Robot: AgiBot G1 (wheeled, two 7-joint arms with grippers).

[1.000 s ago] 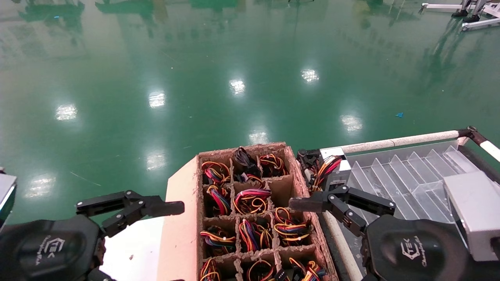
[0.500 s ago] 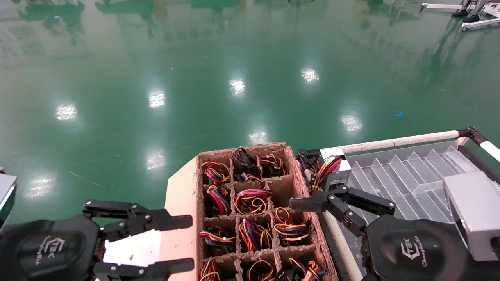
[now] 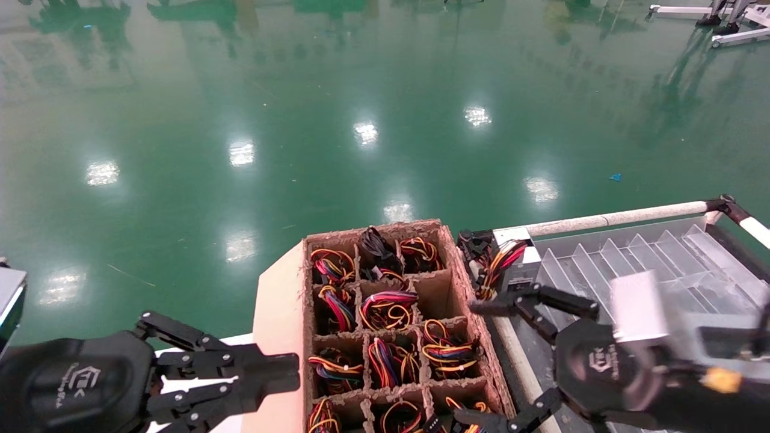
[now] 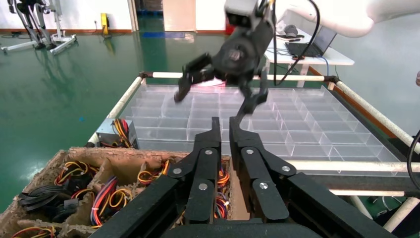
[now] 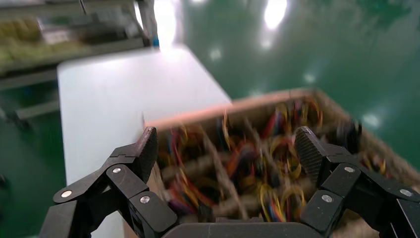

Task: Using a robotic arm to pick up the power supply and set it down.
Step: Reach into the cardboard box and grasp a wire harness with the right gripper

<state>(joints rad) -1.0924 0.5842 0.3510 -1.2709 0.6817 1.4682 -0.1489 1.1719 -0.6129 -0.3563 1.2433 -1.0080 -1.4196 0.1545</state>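
— Where's the small grey metal power supply (image 3: 516, 269) with its looped red and yellow wires?

— On the clear plastic compartment tray (image 3: 631, 264), just beside the brown pulp divider box (image 3: 385, 325) of wire bundles.

— And the black two-finger right gripper (image 3: 490, 361)?

— Spread wide, empty, by the box's right edge (blurred). The left gripper (image 3: 289, 370), nearly closed, hangs at the box's left side.

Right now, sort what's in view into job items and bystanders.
Job: power supply; right gripper, open; cardboard crate of wire bundles; clear divider tray.
Lying about: left gripper, parked beside the crate; green floor.
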